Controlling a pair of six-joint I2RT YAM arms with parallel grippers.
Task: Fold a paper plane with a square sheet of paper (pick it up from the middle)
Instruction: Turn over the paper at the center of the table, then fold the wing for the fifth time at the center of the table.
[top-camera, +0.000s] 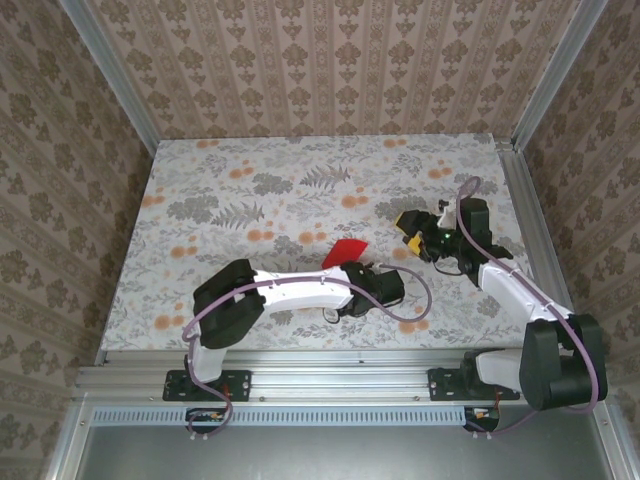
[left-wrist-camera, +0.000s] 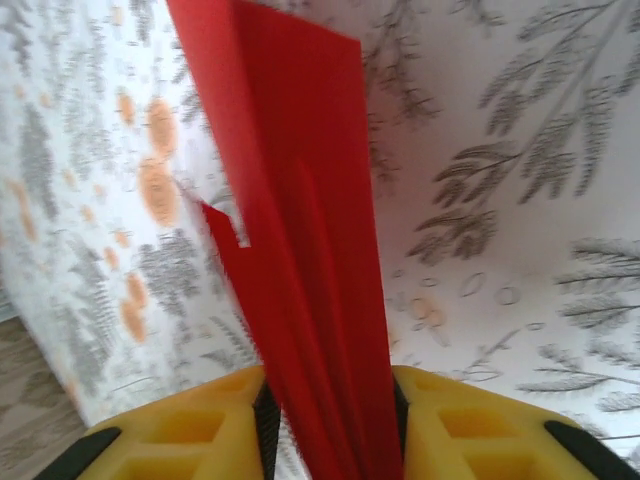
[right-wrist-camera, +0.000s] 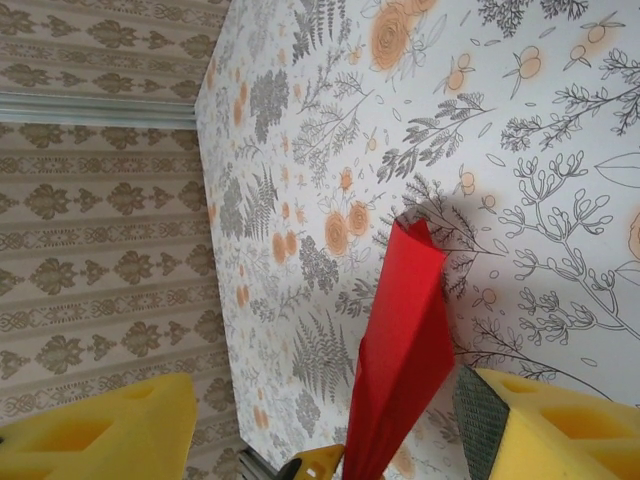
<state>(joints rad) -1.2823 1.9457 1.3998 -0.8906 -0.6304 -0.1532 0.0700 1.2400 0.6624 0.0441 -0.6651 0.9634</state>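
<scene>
Flanking paper plane (left-wrist-camera: 300, 250), over counter (top-camera: 200, 190) middle, with my left jaws: partly parted, cannot tell if pinching. My right jaws gape wide, empty, over counter right half. Best: let go gently, creases unsquashed.

**A:** What colour is the paper plane (top-camera: 348, 250)?

**B:** Plain bright red, unprinted.

**A:** And the table (top-camera: 200, 200)?

**B:** White, patterned with grey ferns and leaves. Small orange flower prints (top-camera: 240, 172) cluster toward 10 and 1 o'clock.

**A:** The walls (top-camera: 330, 60)?

**B:** Beige and brown damask in vertical stripes at 9, 12 and 3 o'clock, with silver posts (top-camera: 110, 72) at the corners.

**A:** The robot?

**B:** The left arm (top-camera: 290, 290) at 7 o'clock and the right arm (top-camera: 520, 300) at 4 are white with black joints and mauve cables (top-camera: 429, 298). The left gripper (left-wrist-camera: 330, 440) and right gripper (right-wrist-camera: 335, 420) have yellow fingers (left-wrist-camera: 190, 430) with dark pads.
</scene>
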